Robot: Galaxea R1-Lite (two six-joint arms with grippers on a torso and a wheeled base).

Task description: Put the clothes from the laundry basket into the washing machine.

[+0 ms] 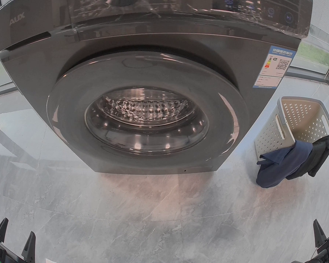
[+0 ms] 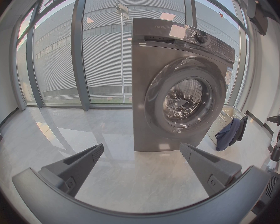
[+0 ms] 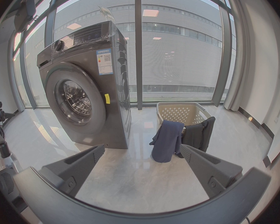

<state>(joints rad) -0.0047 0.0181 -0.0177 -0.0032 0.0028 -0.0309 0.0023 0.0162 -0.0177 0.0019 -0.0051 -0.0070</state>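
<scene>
Grey metal washing machine (image 1: 208, 44) straight ahead, standing on the pale, shiny stone floor (image 1: 153, 209). Round door (image 1: 146, 70) shut, with clear glass in the middle. Behind the glass, a silver drum (image 1: 146, 106) full of little holes. Blue and white sticker (image 1: 274, 66) high on the front, on the right side. Small yellow tag (image 3: 107, 98) lower down on the same side.

White plastic laundry basket (image 1: 281, 128) on the floor just to the right of the machine, with small holes all over its walls. Two clothes draped over its near rim. Blue garment (image 1: 281, 165) hanging down the outside of the basket wall, low to the floor. Black garment (image 1: 320, 154) right beside it, touching it, a bit farther to the right. Cannot tell how much of each lies inside the basket.

Left gripper (image 1: 17, 234) low at the near left, above bare floor. Fingers spread wide apart, holding nothing. Right gripper (image 1: 326, 220) low at the near right, above bare floor too. Fingers spread wide as well, with nothing between them. Both well apart from the machine and from the basket.

From the right wrist, the basket and both clothes seen farther off, past the black fingers (image 3: 208, 168).

Tall windows (image 3: 177, 47) with dark frames behind the machine and the basket. Beyond the glass, a big grey building. Long pale curtain (image 3: 239, 63) at the right end of the windows.
</scene>
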